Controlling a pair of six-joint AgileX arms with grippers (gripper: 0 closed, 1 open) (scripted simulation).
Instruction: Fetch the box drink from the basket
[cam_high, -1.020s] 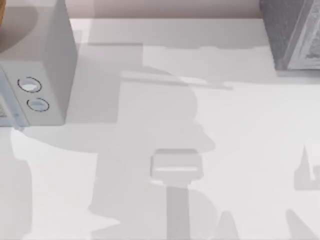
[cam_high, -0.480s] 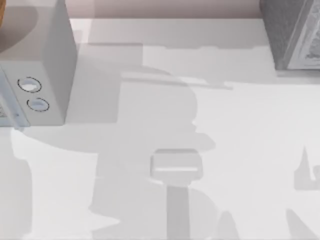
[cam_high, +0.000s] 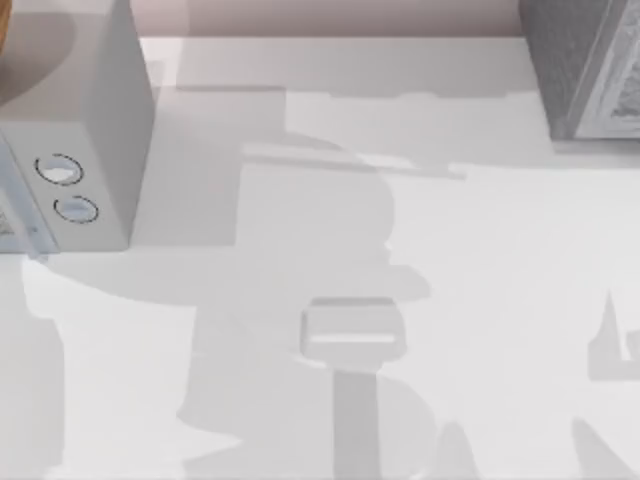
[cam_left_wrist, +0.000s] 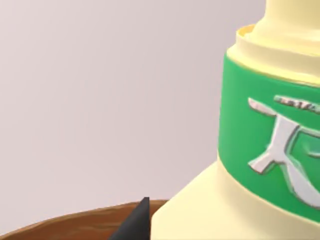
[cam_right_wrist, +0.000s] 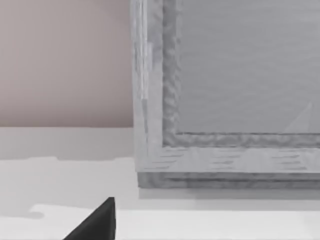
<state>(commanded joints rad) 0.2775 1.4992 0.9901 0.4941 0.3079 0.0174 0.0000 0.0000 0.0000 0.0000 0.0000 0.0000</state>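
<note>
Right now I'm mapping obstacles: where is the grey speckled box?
The grey speckled box stands at the table's far right corner in the top view, close ahead of the right wrist camera.

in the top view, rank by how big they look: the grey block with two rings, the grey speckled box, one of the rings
1. grey block with two rings
2. grey speckled box, cropped by the frame, so unsure
3. ring

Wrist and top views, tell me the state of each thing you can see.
Pale yellow container with a green band: upright, beside the basket rim.
Brown basket: contents hidden.
Grey block with two rings: standing on the white table, left side.
Grey speckled box: standing, right side.
</note>
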